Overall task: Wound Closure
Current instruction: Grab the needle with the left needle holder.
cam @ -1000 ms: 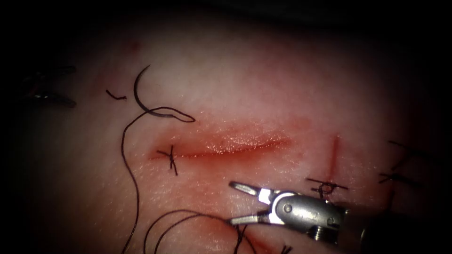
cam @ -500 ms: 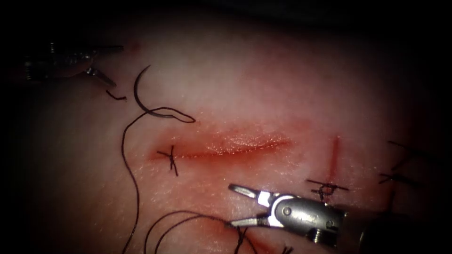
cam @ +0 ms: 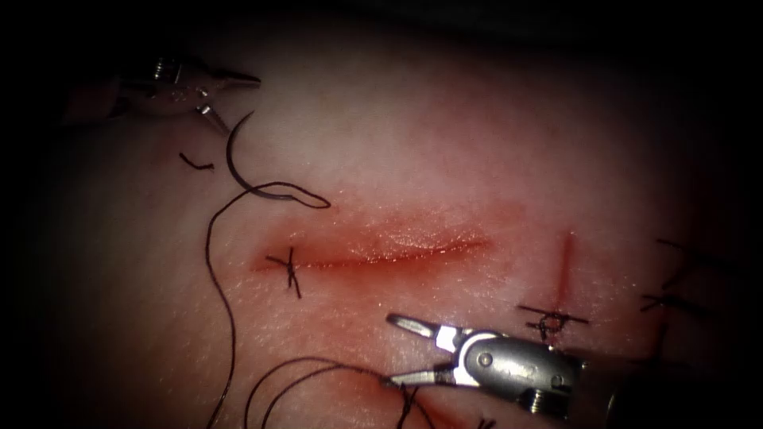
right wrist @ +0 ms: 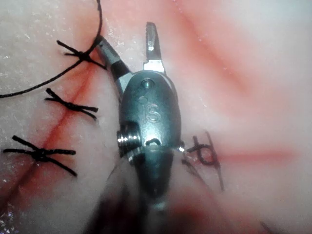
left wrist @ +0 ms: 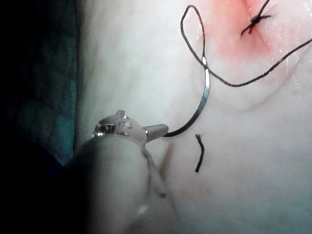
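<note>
Endoscope view: needle [cam: 238, 159] flat on tissue [cam: 445, 143], not in it, at 10 o'clock from cut [cam: 373, 250], left end side. Thread [cam: 218, 278] trails from its swaged end toward 6 o'clock. Left claw [cam: 222, 99] spread, empty, just beside needle tip. Right claw [cam: 397, 349] spread, empty, at 6 o'clock of cut, lower finger touching thread loop.

Handling judgement: needle light, stiff, slick; best grasped along mid-body, clear of point and swage. Thread limp, snag-prone.

The tissue [cam: 445, 151] carries a curved needle [cam: 236, 159] lying flat toward its upper-left corner, thread [cam: 218, 270] trailing to the lower edge, and a cut thread end [cam: 195, 163] beside the needle.
</note>
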Tool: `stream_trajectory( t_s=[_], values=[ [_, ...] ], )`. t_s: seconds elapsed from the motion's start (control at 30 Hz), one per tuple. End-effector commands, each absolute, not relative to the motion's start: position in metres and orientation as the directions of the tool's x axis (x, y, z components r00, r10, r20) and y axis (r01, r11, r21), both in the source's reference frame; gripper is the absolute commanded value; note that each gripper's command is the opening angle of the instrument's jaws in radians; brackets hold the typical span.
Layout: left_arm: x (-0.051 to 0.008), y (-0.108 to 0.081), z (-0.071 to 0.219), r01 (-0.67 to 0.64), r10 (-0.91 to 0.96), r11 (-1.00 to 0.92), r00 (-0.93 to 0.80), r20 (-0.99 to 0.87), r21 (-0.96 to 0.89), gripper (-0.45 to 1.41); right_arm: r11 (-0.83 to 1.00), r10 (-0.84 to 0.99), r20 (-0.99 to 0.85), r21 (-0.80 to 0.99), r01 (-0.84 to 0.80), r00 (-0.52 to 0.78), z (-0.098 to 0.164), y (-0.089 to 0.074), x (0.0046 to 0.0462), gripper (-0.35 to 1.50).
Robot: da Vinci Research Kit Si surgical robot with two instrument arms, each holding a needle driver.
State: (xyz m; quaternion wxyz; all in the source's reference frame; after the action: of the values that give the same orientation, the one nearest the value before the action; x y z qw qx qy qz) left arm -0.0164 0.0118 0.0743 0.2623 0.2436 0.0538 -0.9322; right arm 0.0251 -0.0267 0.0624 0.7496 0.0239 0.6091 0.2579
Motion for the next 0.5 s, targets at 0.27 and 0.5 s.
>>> stream_trajectory(
  t_s=[0.27,0.5],
  values=[
    [-0.0163,0.0108,0.0762,0.605,-0.536,-0.797,-0.709,-0.458,-0.004,0.27,0.864,0.42,-0.899,0.356,-0.355,0.121,0.063,-0.0269,0.0258,0.88],
    [-0.0164,0.0107,0.0762,0.629,-0.559,-0.777,-0.694,-0.454,-0.004,0.14,0.864,0.42,-0.899,0.356,-0.356,0.121,0.063,-0.0269,0.0258,0.88]
  ],
)
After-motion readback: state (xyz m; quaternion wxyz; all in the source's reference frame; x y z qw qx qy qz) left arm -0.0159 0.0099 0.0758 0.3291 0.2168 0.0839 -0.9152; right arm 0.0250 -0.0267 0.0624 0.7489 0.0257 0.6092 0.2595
